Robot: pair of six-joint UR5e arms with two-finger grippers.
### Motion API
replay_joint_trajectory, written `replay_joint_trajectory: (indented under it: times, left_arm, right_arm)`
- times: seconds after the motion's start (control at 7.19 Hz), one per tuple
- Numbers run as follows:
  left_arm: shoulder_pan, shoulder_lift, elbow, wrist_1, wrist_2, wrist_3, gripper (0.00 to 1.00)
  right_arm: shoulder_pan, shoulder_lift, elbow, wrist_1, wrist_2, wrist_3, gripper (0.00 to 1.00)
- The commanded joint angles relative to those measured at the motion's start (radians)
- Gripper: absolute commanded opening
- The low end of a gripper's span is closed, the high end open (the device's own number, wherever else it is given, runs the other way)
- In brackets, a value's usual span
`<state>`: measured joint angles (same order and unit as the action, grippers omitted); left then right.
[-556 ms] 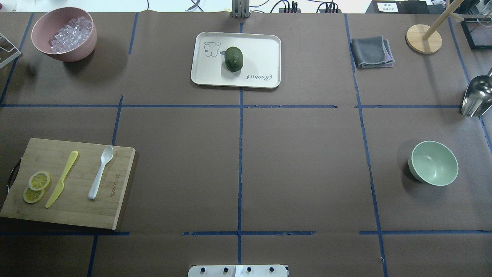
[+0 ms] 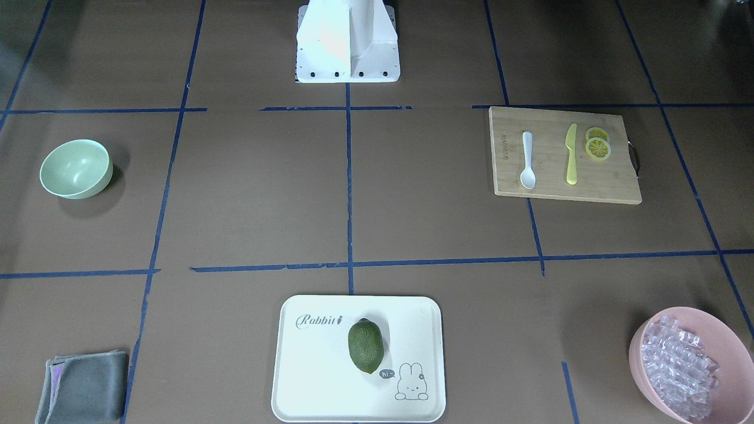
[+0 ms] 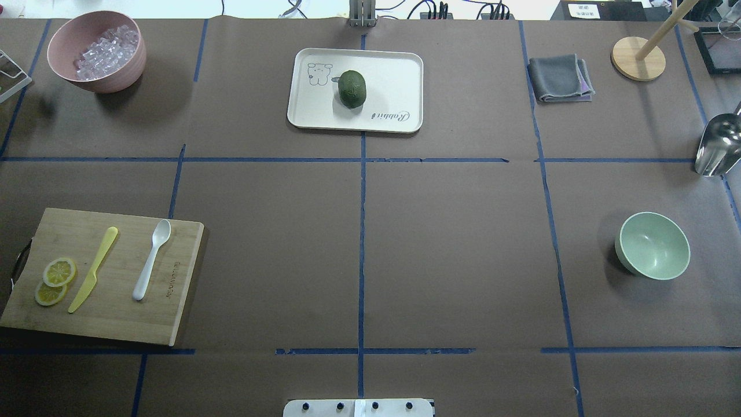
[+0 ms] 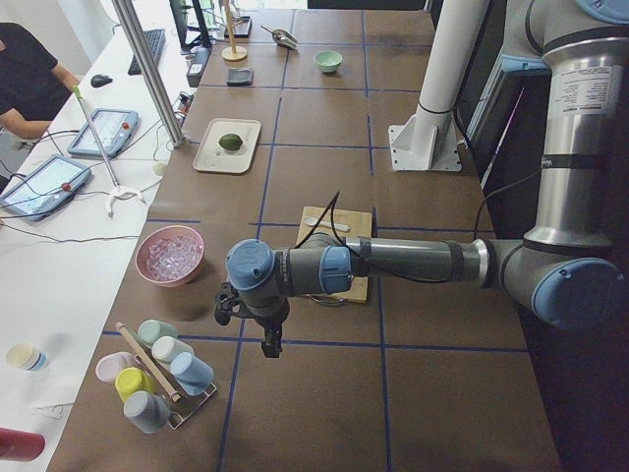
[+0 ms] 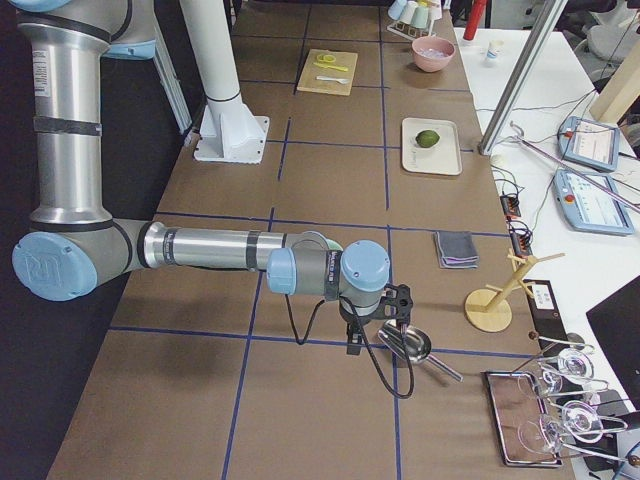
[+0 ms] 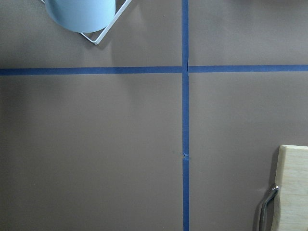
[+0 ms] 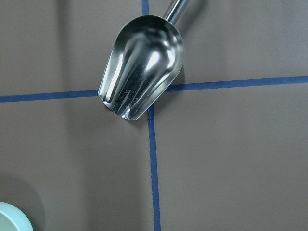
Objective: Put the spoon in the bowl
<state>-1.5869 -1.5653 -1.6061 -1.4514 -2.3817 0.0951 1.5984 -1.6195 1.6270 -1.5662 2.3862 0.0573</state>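
Obs: white spoon [image 3: 151, 259] lies flat on the bamboo cutting board [image 3: 124, 321], at the table's 8 o'clock in the overhead view, head toward 1 o'clock. The yellow knife [image 3: 92, 269] lies just beside it at its 9 o'clock, not touching. The mint-green bowl [image 3: 654, 245] sits at 4 o'clock, well apart. The left gripper [image 4: 267, 346] hangs beyond the board's handle end, the right gripper [image 5: 352, 342] near the steel scoop [image 7: 143, 65]; both claws are open. Judgement: reach not begun. Pinch mid-handle across its width, clear of the knife; the thin handle may skid.
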Motion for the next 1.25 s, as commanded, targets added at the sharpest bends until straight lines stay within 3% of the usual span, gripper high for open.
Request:
replay_joint_trajectory:
  times: [0.0, 0.83, 1.11]
  left_arm:
    - [0.001, 0.001, 0.0, -0.004, -0.002, 0.0, 1.0]
    - [-0.005, 0.014, -0.041, -0.006, 0.001, 0.002, 1.0]
    - [-0.005, 0.013, -0.044, -0.006, 0.001, -0.008, 1.0]
  right_arm:
    - [-0.002, 0.009, 0.007, 0.002, 0.002, 0.004, 1.0]
    - [-0.046, 0.04, 0.025, 0.0, 0.011, 0.015, 1.0]
    - [-0.121, -0.029, 0.145, 0.021, 0.01, 0.191, 1.0]
